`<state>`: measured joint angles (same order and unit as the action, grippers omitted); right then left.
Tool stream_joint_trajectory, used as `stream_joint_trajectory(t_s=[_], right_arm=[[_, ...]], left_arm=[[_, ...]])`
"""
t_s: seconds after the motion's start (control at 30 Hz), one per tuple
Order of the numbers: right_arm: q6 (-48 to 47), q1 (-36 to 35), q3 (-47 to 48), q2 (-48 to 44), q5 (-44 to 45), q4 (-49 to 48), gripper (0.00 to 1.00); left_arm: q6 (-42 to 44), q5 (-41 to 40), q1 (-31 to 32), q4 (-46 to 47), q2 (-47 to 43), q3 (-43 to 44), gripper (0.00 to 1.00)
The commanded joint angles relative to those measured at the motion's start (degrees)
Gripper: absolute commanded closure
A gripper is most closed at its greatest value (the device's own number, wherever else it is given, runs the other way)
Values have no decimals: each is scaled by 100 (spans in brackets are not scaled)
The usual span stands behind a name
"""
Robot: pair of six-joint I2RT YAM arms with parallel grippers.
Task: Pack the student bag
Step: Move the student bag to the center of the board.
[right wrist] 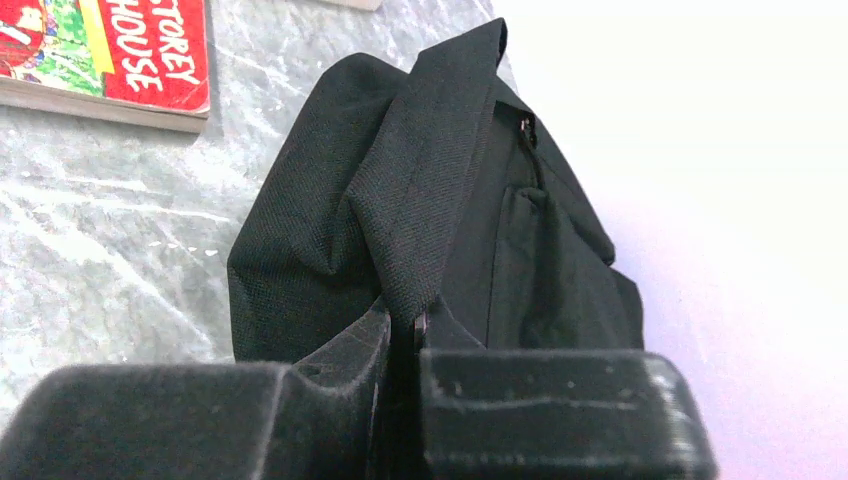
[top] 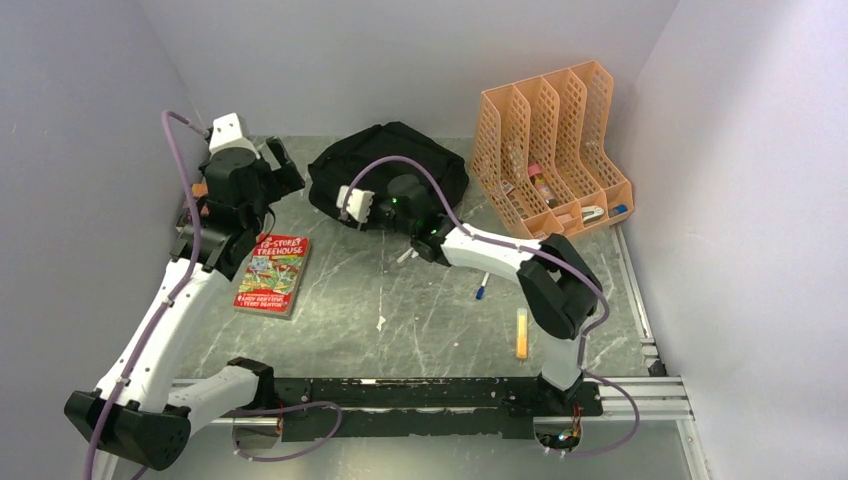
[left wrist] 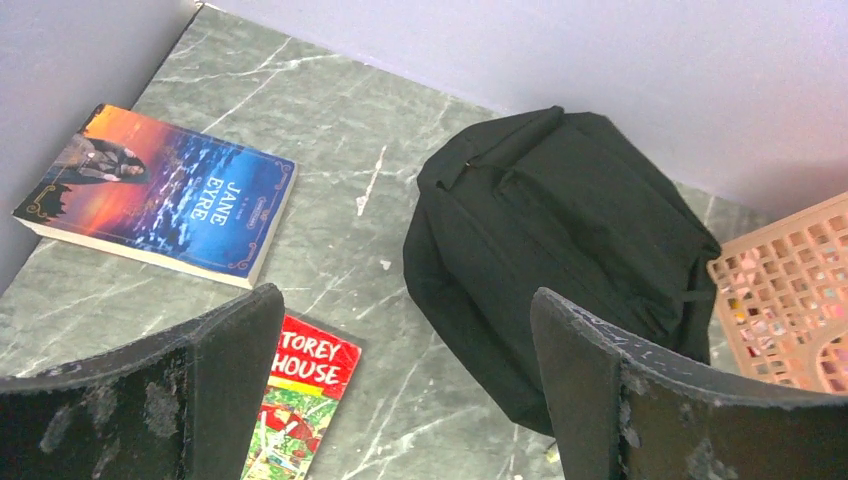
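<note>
Pinching a strap (right wrist: 430, 180) of the black backpack (right wrist: 300, 250), the right hand (right wrist: 405, 335) is clamped tight; the backpack sits mid-back on the tabletop (top: 420, 300) near an orange file rack (top: 550, 140). The left hand (left wrist: 405, 300) hovers wide open, empty.

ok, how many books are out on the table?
2. Treehouse book left of the student bag; Jane Eyre by the left wall, fully visible in left wrist view only. Others may be hidden.

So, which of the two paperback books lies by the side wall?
The blue Jane Eyre paperback; the red Treehouse paperback lies farther from it.
</note>
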<state>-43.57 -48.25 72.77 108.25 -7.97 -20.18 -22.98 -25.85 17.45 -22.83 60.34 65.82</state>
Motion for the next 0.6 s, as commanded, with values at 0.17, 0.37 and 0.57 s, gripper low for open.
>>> stream_joint_trajectory(t_s=[0.17, 0.37, 0.57], right_arm=[[-357, 197, 18, -1066, -1148, 1000, 100], [-931, 194, -604, -1621, -1662, 1036, 100], [-1532, 208, 175, -935, -1792, 1337, 100]], left_arm=[[-496, 455, -253, -889, 228, 383, 2], [-793, 1253, -747, -1170, 403, 258, 2], [-810, 1052, -1021, -1631, 306, 706, 2]])
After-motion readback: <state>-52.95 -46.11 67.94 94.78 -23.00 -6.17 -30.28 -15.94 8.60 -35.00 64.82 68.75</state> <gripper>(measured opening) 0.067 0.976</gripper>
